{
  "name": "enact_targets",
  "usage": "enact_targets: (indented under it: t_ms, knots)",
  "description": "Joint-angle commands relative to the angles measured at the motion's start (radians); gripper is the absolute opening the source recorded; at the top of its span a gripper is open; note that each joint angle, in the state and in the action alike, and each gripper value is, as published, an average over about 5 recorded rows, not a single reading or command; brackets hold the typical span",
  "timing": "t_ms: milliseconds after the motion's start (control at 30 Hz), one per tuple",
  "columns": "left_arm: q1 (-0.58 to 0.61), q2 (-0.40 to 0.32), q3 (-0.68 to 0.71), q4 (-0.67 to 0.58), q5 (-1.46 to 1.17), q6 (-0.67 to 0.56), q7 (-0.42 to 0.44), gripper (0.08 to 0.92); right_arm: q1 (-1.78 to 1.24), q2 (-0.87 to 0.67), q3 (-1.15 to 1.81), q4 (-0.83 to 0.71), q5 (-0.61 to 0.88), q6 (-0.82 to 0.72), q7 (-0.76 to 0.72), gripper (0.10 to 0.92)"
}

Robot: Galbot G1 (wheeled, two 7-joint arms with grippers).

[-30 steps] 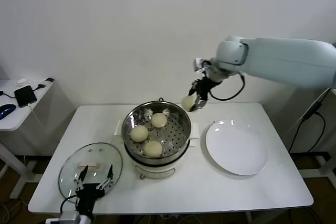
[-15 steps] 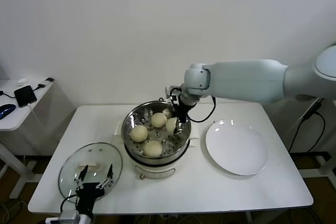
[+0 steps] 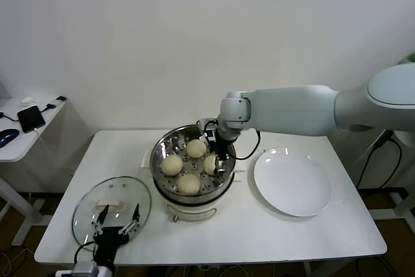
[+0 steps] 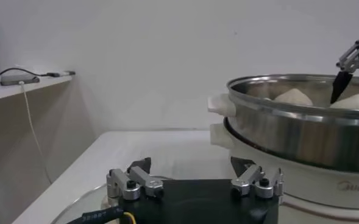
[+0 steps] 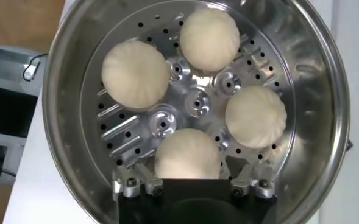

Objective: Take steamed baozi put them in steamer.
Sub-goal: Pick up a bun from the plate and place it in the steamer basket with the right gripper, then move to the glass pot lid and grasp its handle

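Observation:
The steamer (image 3: pixel 159 149) stands mid-table, a shiny pot on a white base. Several cream-white baozi lie on its perforated tray (image 5: pixel 194 100). In the head view they show at the left (image 3: pixel 172 165), the back (image 3: pixel 196 148), the front (image 3: pixel 189 183) and the right (image 3: pixel 210 164). My right gripper (image 3: pixel 218 160) reaches down inside the pot at its right side. In the right wrist view the gripper (image 5: pixel 190 175) is open, its fingers spread either side of the nearest baozi (image 5: pixel 187 152), which rests on the tray. My left gripper (image 3: pixel 117 220) is parked open at the table's front left.
A round glass lid (image 3: pixel 87 207) lies flat under the left gripper (image 4: pixel 194 169). A flat white plate (image 3: pixel 292 183) sits right of the steamer, with nothing on it. The steamer wall (image 4: pixel 301 131) shows in the left wrist view. A side table with phones (image 3: pixel 29 118) stands far left.
My right gripper carried a baozi from above the steamer's back right down into the pot. The baozi now rests on the tray between open fingers. The left arm has not moved.

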Motion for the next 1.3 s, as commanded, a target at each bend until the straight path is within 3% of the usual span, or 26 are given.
enact_targets:
  t_ms: [33,200,433,600,700,833,1000,1300]
  knots:
    - [0.008,0.002,-0.001,-0.008,0.000,0.000,0.000,0.823,0.034,-0.024,0.017,-0.002,-0.007,0.086,-0.093,0.816]
    - [0.011,0.002,0.001,-0.016,0.000,0.005,0.000,0.823,0.037,-0.128,0.140,-0.022,0.003,0.108,-0.038,0.822]
    - [-0.003,0.004,-0.007,-0.014,-0.021,-0.014,0.000,0.823,-0.164,-0.315,0.487,-0.043,-0.056,0.144,0.406,0.823]
    - [-0.022,0.015,-0.014,0.016,-0.010,-0.034,0.001,0.823,-0.392,-0.453,0.780,0.028,-0.076,0.148,0.715,0.823]
    - [-0.031,0.020,-0.020,0.019,-0.008,-0.027,-0.003,0.823,-0.585,-0.534,1.011,0.093,-0.081,0.138,0.824,0.823]
    - [-0.045,0.022,-0.032,0.008,-0.009,-0.013,-0.003,0.823,-0.873,-0.624,1.279,0.159,-0.149,0.176,0.880,0.823]
    - [-0.051,0.033,-0.040,0.002,-0.010,-0.016,0.002,0.823,-1.227,-0.660,1.591,0.189,-0.282,0.351,0.873,0.823]
    - [-0.056,0.029,-0.045,0.021,-0.003,-0.025,-0.011,0.823,-1.751,-0.476,2.100,0.216,-0.504,0.492,0.777,0.823]
